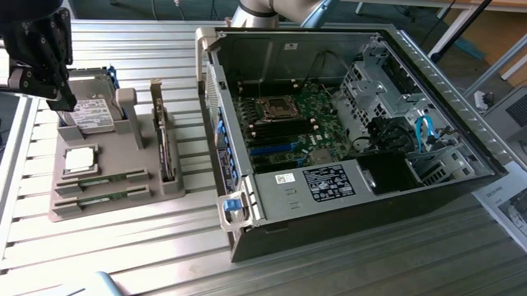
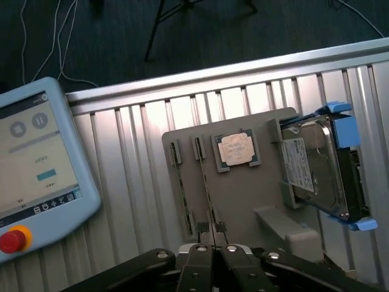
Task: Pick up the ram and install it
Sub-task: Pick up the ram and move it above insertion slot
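Wide slatted metal surface [image 1: 123, 259], and on it the big open computer case [image 1: 346, 185] takes the centre and right of the exterior view, its motherboard [image 1: 288, 123] bared. At the exterior view's left sits the grey parts tray [image 1: 123, 166], with the hard drive [image 1: 91, 114] propped at its upper end. The claw [image 2: 213, 249] hangs at the upper left of that frame, above the drive and well clear of the tray. In the wrist view its fingers are pressed together, closed on nothing. Down in size now: the square processor [image 1: 80, 159] lies mid-tray, and the ram [image 1: 105, 182] lies below it at the tray's lower end, 2 thin green sticks side by side in their slots, neither one lifted.

So this looks like the approach stage of the pick: claw empty, ram untouched, nothing installed as far as I can judge. A grasp from here would call for the jaws to part, line up across 1 stick's narrow edge and come down squarely. The neighbouring stick sits just beside it, so there is little room for error.
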Controlling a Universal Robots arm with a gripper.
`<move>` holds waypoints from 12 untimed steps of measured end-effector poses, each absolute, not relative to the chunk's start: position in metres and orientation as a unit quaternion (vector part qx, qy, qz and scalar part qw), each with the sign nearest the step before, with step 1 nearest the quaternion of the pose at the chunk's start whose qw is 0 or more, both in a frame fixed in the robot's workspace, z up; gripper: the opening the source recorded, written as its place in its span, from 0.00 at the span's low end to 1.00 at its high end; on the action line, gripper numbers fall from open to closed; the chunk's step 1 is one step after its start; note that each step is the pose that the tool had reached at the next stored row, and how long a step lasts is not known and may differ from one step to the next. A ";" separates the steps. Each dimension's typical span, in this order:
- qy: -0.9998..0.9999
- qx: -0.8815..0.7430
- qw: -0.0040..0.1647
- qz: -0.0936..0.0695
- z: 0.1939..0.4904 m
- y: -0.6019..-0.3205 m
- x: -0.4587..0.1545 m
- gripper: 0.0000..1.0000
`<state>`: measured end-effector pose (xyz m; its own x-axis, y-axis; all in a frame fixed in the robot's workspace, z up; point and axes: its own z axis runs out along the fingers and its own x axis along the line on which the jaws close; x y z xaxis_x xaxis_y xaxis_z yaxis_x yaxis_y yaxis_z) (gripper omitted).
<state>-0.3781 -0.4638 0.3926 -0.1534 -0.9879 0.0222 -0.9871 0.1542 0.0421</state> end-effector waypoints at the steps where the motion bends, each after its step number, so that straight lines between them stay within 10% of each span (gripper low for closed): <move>1: -0.755 0.655 0.022 -0.009 0.393 -0.464 -0.378 0.10; 12: -0.727 0.686 0.023 -0.008 0.393 -0.464 -0.378 0.10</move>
<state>-0.3782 -0.4638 0.3926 -0.0580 -0.9981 0.0222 -0.9974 0.0589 0.0421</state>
